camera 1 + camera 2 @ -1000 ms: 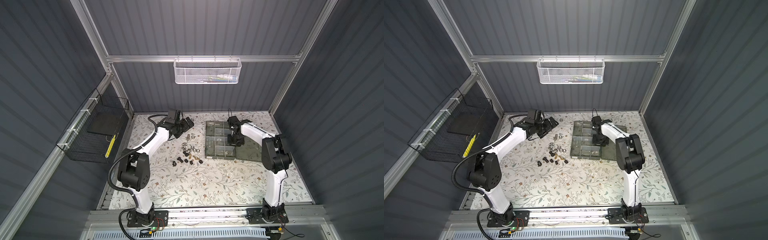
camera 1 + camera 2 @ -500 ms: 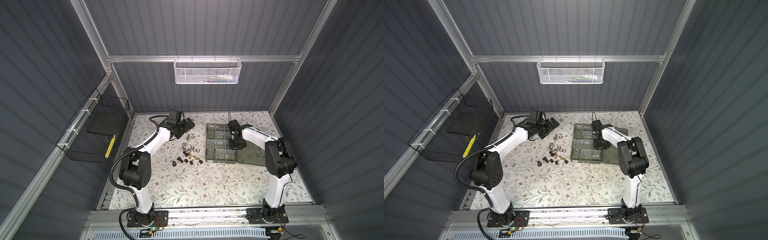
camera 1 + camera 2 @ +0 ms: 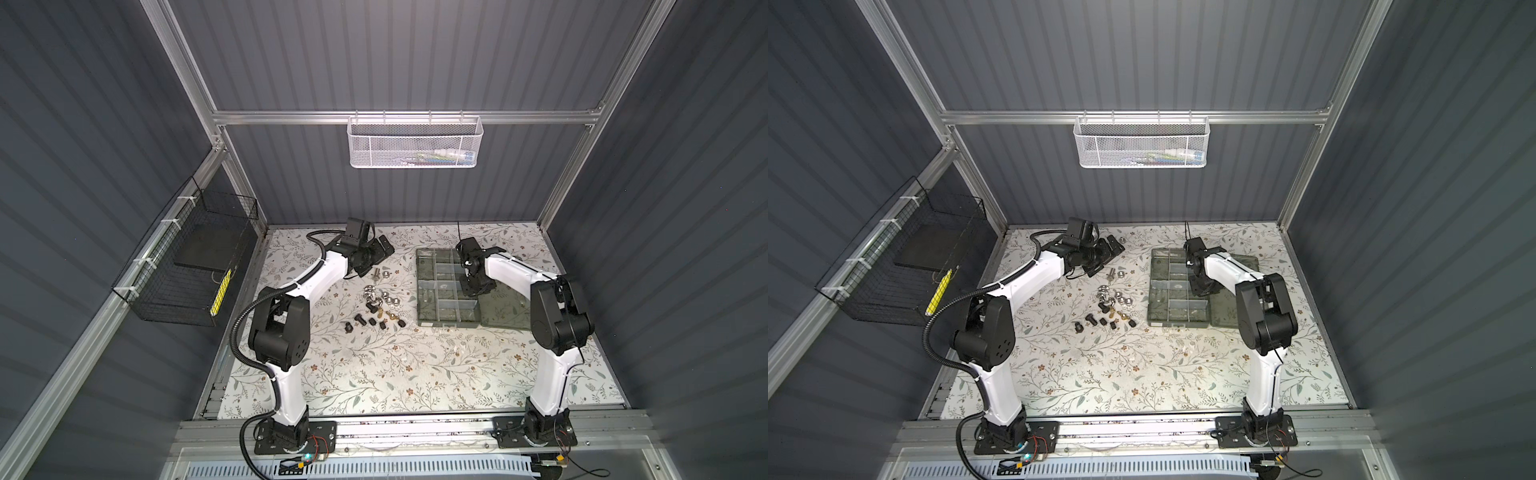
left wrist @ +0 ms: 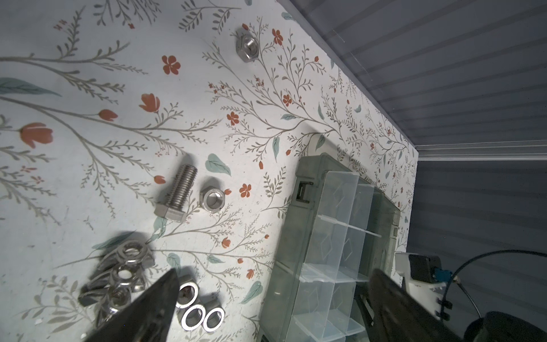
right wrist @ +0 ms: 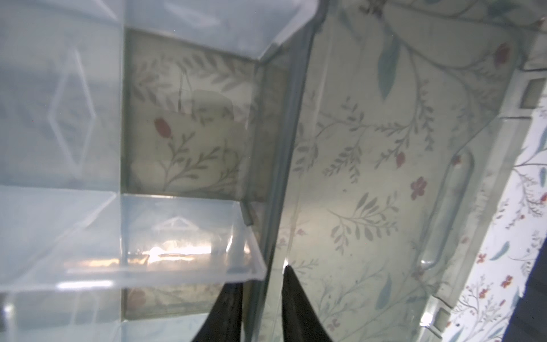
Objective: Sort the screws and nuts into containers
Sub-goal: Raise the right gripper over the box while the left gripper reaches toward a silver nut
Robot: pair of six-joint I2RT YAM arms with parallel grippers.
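Right gripper (image 5: 263, 278) on the box (image 3: 418, 291) wall, left gripper (image 3: 376, 259) open by the loose hardware.
Right claw clenched narrow on the wall between the compartments and the flat-open lid (image 3: 503, 311): one finger inside a compartment, one on the lid side. Box sits toward the table's (image 3: 374, 374) far right corner. Left claw released, spread wide, holding nothing, well above the table near the far edge. Loose screws and nuts (image 3: 380, 303) lie mid-table, left of the box; one bolt (image 4: 177, 192) and nut (image 4: 212, 199) just beside each other, apart from the pile.
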